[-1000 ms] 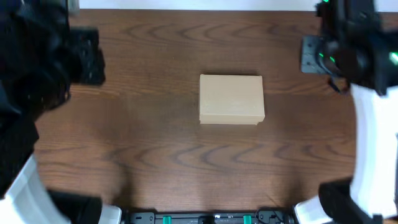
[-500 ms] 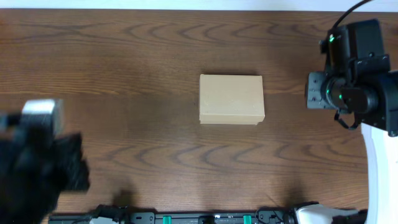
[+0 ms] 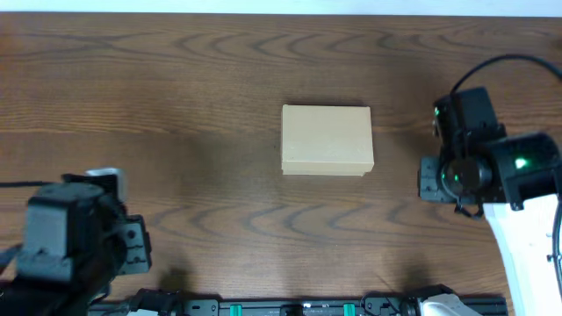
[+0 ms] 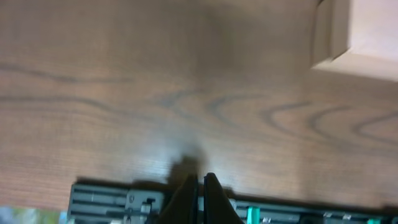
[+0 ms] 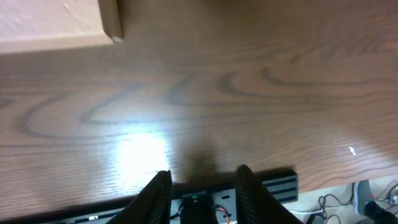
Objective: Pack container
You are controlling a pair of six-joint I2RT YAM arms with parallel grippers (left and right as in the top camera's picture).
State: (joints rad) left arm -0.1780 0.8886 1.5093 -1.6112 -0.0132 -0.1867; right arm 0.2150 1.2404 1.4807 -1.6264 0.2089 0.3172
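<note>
The container, a small tan cardboard box with its flap lid closed, lies flat at the middle of the wooden table. Its corner shows at the top right of the left wrist view and at the top left of the right wrist view. My left gripper is shut and empty, at the table's front left, well away from the box. My right gripper is open and empty, to the right of the box, over bare table.
A black rail with green clips runs along the table's front edge. It shows beneath the fingers in both wrist views. Cables lie off the table at the right.
The left arm has swung from the back left down to the front left corner. The right arm has moved from the back right toward the front, beside the box. The box has not moved.
</note>
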